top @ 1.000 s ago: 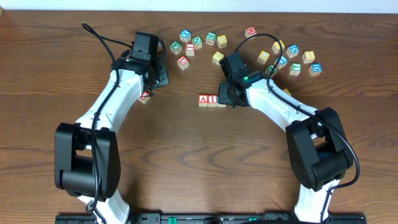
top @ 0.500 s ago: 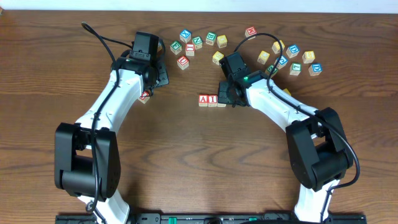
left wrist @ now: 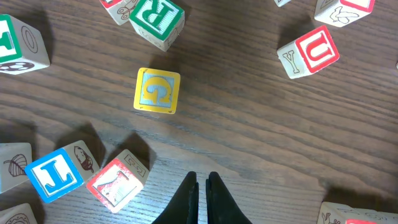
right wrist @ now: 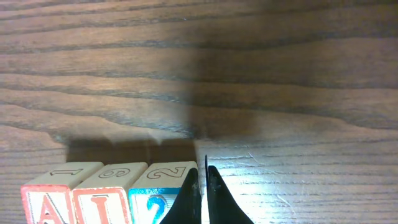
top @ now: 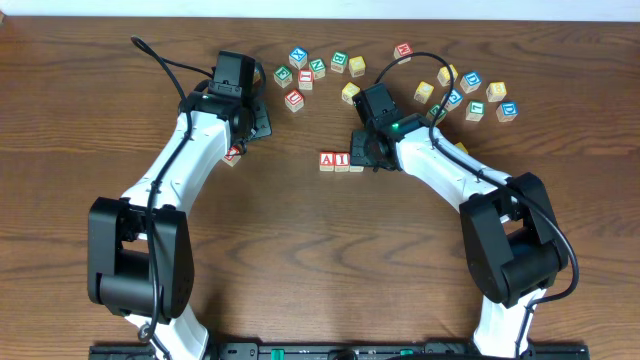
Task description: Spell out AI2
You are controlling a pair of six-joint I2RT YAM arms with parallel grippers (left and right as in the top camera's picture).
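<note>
Beside A [right wrist: 46, 208] and I [right wrist: 102, 208], closed right fingers [right wrist: 194, 198] partly hide the 2 cube [right wrist: 158, 186]; left fingers [left wrist: 189, 202] closed, empty.

I counted three cubes in my row: one A cube [right wrist: 46, 202], one I cube [right wrist: 99, 199], one 2 cube [right wrist: 158, 193]. Loose cubes [top: 340, 62] scattered on the table [top: 300, 250] numbered roughly nineteen; some sat half hidden, so I couldn't fix that exactly.

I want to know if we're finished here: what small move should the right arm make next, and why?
Probably lift the shut right gripper straight away. The red-lettered wooden A cube, red I cube and blue 2 cube already sit side by side, so any push risks disturbing them.
</note>
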